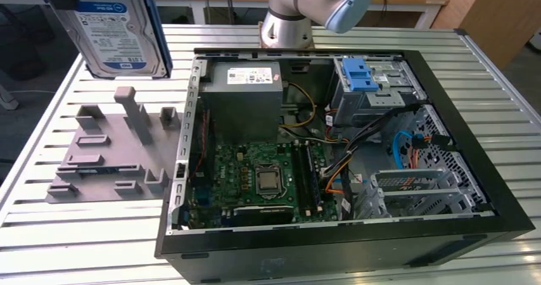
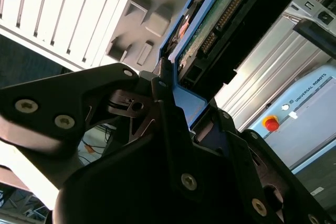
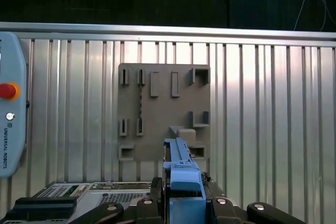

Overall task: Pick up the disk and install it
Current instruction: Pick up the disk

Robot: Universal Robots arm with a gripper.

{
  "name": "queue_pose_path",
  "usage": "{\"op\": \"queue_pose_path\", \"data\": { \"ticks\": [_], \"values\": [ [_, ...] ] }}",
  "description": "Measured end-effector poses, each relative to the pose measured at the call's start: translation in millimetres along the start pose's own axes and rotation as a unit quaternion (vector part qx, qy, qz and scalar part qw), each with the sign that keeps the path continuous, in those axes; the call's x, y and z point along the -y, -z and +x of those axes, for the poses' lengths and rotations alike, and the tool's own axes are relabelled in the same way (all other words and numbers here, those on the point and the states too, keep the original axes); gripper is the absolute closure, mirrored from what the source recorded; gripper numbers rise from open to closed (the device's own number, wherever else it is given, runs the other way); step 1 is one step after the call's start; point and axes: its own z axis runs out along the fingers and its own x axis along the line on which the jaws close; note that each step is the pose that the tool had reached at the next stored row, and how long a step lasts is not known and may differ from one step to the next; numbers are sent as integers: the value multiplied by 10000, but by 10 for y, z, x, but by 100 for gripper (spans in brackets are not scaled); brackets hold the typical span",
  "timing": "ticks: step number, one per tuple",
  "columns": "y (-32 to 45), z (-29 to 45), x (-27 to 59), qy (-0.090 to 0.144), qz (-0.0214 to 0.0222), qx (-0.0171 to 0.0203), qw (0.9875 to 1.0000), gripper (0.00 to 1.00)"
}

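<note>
Silver metal with a blue plastic frame: disk (image 1: 114,28), one. It stands on edge in the air with its label facing the exterior camera. It is outside the case (image 1: 338,247), off the case's far corner on the exterior view's left, and touches nothing below it.

Pincer (image 2: 178,98), mine, black. Its fingers (image 2: 163,108) are closed on the disk's blue frame. The second wrist view shows the frame clamped between them, with the disk's green circuit side running away from me. In the first wrist view the frame's blue edge stands up between my two fingertips.

Plate (image 1: 101,152), grey, with raised blocks and slots. It lies flat just beside the case on the exterior view's left. The disk hangs above it, apart from it.

Case, black, lying on its side with the panel off. Inside it:
- Supply (image 1: 241,95), a grey box with a white sticker, at the far end.
- Board (image 1: 253,177), green, nearer than the supply.
- Blue latch (image 1: 362,76) on a metal bay, in the far corner on the exterior view's right.
- Loose cables in orange, blue and black beside the board.

Table (image 1: 93,234), slatted metal, carries the case and plate.

Arm (image 1: 313,6), grey with a pale blue cap, rises from behind the case's far side.

Pendant (image 3: 8,90), pale with a red button, rests on the table well apart from the plate.
</note>
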Motion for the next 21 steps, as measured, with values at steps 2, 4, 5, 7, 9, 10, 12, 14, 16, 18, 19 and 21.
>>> {"op": "queue_pose_path", "data": {
  "ticks": [2, 4, 5, 7, 9, 10, 12, 14, 16, 18, 19, 21],
  "values": [
    [1, 10, 26, 0, 0, 0, 10000, 64],
    [3, 20, 52, 0, 0, 0, 10000, 64],
    [4, 25, 64, 0, 0, 0, 10000, 64],
    [5, 36, 90, 1, 0, 0, 10000, 64],
    [7, 46, 116, 1, 0, 0, 10000, 64],
    [8, 51, 129, 0, 0, 0, 10000, 64],
    [9, 62, 156, 0, 0, 0, 10000, 64],
    [11, 73, 181, 0, 0, 0, 10000, 64],
    [13, 84, 206, 0, 0, 0, 10000, 64],
    [14, 95, 231, 0, 0, 0, 10000, 64],
    [15, 100, 244, 0, 0, 0, 10000, 64],
    [17, 111, 268, 1, 0, 0, 10000, 64]
  ]
}}
